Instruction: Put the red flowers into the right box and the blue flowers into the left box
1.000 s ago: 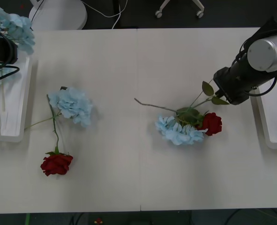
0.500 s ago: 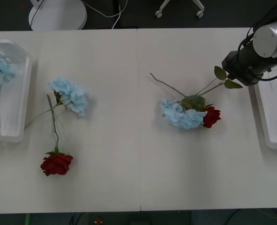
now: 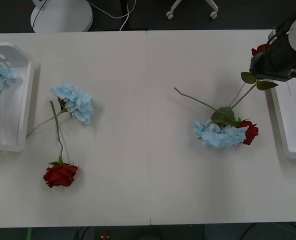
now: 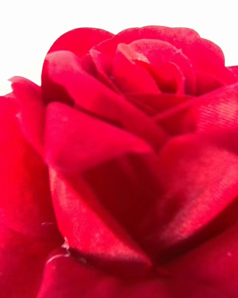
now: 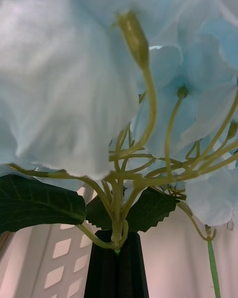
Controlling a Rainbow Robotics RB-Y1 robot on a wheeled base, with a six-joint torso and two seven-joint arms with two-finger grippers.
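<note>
Front view: your right tool (image 3: 260, 62) sits by the right box (image 3: 292, 122), its grip hidden; a red rose (image 3: 249, 132) lies against a blue cluster (image 3: 219, 135) on the counter (image 3: 137, 165).

Right wrist: red petals (image 4: 124, 154), close up.

Left wrist: your left tool (image 5: 117, 265) is pinched on a blue flower's stem (image 5: 116, 223).

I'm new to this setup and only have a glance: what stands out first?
The tangled pair right of centre: a blue flower with a red rose tucked against it, stems trailing toward the right arm near the right box. On the table's left, another blue cluster lies above a lone rose, near the left box.
</note>
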